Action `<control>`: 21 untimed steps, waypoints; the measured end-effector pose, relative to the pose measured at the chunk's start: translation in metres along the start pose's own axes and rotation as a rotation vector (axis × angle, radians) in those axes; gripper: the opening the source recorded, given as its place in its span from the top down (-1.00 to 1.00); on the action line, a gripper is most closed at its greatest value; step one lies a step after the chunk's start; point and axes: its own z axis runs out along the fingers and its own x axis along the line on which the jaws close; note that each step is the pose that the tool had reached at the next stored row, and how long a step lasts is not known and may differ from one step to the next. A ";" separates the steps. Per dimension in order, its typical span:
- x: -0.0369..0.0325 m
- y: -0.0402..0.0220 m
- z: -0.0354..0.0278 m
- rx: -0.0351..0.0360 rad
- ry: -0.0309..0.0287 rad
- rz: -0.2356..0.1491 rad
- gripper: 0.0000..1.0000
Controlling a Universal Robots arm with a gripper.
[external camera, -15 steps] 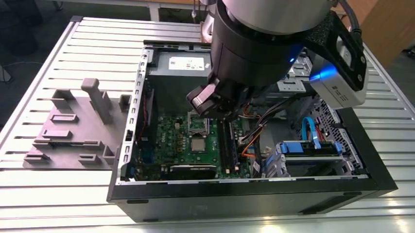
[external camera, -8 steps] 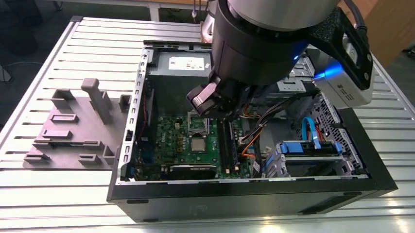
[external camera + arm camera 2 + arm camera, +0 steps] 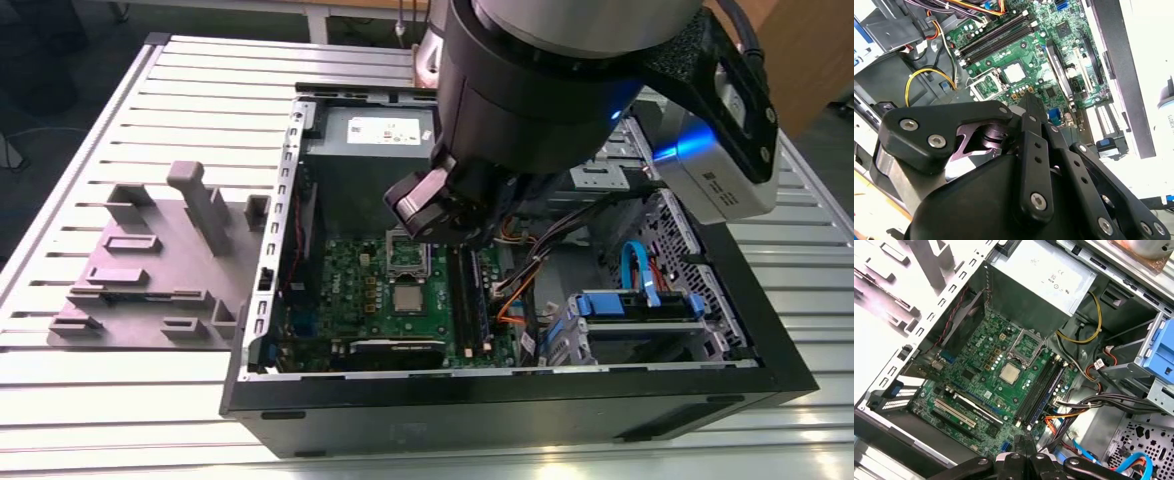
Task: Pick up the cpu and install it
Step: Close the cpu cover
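The cpu, a small silvery square chip, lies flat on the green motherboard inside the open computer case. It sits in the square metal-framed socket, whose frame stands open beside it with the green board showing through. My gripper hangs well above the board, over the memory slots beside the cpu. Its black fingers are shut together with nothing between them.
The case walls ring the board. A grey power supply sits at the back, with a blue drive cage and loose cables at the exterior view's right. A grey plastic fixture stands on the slatted table outside the case.
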 end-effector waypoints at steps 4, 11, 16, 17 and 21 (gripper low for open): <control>0.0006 -0.0012 -0.0031 -0.0001 0.0003 0.000 0.80; 0.0014 -0.0030 -0.0077 -0.0003 0.0006 0.000 0.80; 0.0021 -0.0043 -0.0110 -0.0005 0.0009 0.000 0.80; 0.0022 -0.0046 -0.0117 -0.0005 0.0010 0.000 0.80; 0.0027 -0.0056 -0.0143 -0.0006 0.0011 0.000 0.80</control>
